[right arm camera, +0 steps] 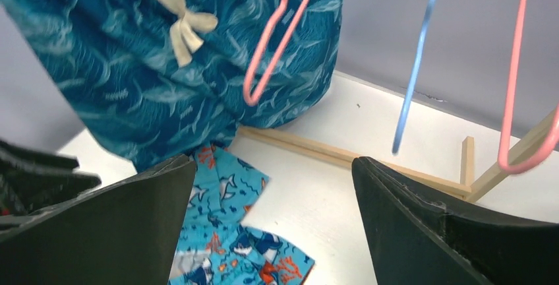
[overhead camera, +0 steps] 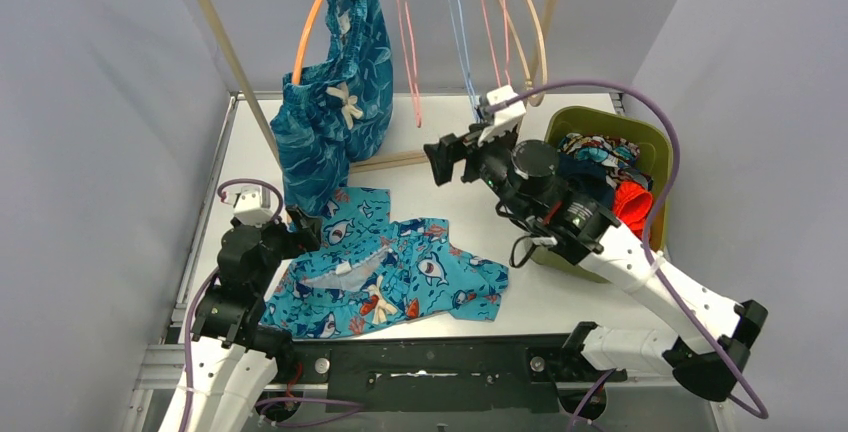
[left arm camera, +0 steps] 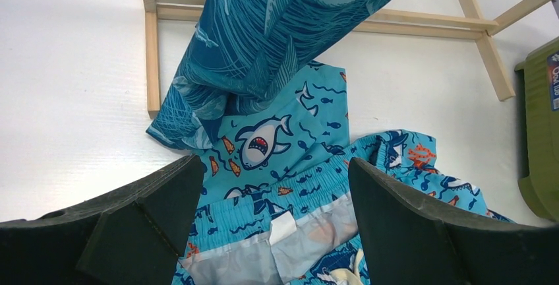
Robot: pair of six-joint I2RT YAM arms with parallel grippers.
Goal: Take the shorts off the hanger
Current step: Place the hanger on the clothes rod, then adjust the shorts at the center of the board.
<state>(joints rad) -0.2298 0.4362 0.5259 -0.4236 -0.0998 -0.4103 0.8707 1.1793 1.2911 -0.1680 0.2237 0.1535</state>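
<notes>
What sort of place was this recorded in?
Probably a robotics lab test cell, not a home: plain grey walls box in a white table, with a small wooden clothes rack, thin coloured hangers and a green bin of shorts on it.

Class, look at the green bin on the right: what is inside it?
Inside the green bin lie multicolour patterned shorts and orange-red fabric. The right arm hides its near part.

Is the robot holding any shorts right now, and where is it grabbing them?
No, nothing is held. The left fingers stand open over the shark shorts, and the right fingers stand open in the air, empty.
</notes>
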